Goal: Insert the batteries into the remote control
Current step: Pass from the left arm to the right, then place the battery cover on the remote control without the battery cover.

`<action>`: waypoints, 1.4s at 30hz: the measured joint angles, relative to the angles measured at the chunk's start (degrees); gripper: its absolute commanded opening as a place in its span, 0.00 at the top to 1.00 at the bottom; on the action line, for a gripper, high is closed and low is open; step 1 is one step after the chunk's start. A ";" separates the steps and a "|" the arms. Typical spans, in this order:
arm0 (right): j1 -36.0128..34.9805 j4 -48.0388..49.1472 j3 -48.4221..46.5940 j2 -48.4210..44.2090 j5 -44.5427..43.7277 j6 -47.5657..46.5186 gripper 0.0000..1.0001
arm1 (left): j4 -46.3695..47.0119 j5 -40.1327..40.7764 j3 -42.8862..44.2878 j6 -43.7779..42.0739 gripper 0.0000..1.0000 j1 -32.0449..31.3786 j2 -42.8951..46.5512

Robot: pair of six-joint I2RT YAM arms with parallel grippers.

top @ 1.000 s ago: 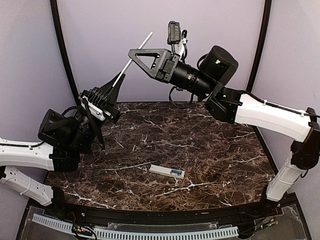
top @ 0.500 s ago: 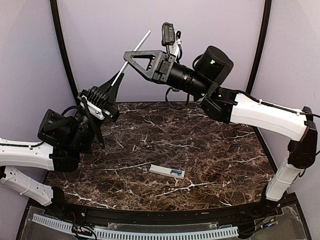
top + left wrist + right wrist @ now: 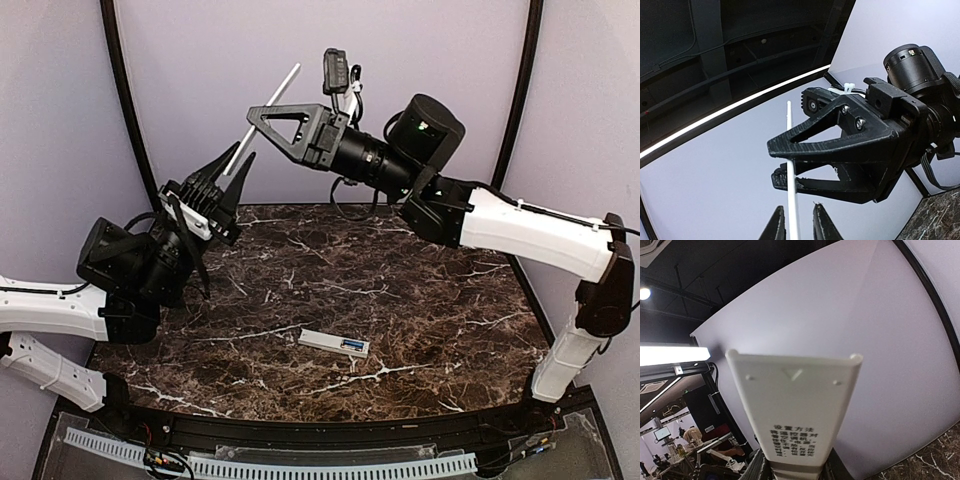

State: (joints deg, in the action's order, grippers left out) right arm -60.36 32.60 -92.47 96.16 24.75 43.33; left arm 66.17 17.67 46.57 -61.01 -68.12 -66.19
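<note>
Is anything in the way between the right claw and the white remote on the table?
Nothing visible lies between them. The right claw, raised high above the slim white rectangular remote control, is shut on a thin flat white cover strip.

cover strip (image 3: 795,405): lower end cut off at the right wrist view's bottom edge
batteries (image 3: 352,345): blue speck in the remote control (image 3: 326,339), count too small to tell
</note>
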 measured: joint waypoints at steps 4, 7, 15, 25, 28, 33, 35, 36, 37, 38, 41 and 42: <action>0.11 -0.02 0.61 -0.09 -0.55 -0.15 0.91 | -1.18 0.09 0.00 0.20 0.71 0.00 0.00; 0.20 -0.09 1.07 -0.20 -0.83 -0.22 0.92 | -2.14 0.17 0.00 0.42 0.54 0.00 0.00; 2.12 -6.56 2.34 -3.67 -3.34 -3.26 0.93 | -9.46 0.66 -1.44 6.21 0.22 0.00 3.69; 7.58 -36.61 -2.08 -8.70 -10.95 -20.15 0.94 | -28.20 2.40 -3.39 25.66 0.15 0.90 17.51; 7.96 -47.95 -4.52 -7.61 -12.41 -28.09 0.95 | -33.55 4.66 -3.67 34.77 0.10 4.31 19.45; 7.87 -62.53 -4.76 -2.36 -13.05 -38.80 0.97 | -42.75 7.56 -5.38 52.39 0.03 12.11 19.71; 7.56 -68.00 -4.81 1.18 -14.47 -42.16 0.96 | -45.57 8.15 -6.49 58.25 0.01 13.64 18.73; 7.41 -70.20 -4.81 2.93 -15.15 -43.34 0.96 | -46.64 8.24 -6.93 60.17 0.01 13.99 18.14; 7.08 -72.78 -4.81 5.03 -16.26 -44.72 0.96 | -47.58 8.28 -7.43 62.66 0.01 14.51 17.05; 6.62 -75.25 -4.81 7.10 -17.22 -46.01 0.96 | -48.59 8.26 -7.85 65.09 0.01 15.10 15.89; 5.01 -82.03 -4.85 12.24 -19.65 -48.83 0.96 | -50.64 7.69 -9.18 70.93 0.01 17.11 11.85; 4.35 -84.41 -5.01 13.77 -20.52 -49.62 0.96 | -50.95 7.58 -9.66 72.17 0.01 17.84 10.93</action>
State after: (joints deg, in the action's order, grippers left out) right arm -56.01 -51.81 -97.47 109.93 4.23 -6.28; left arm 15.22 25.26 36.91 11.16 -50.28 -55.27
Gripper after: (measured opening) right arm 0.263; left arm 0.989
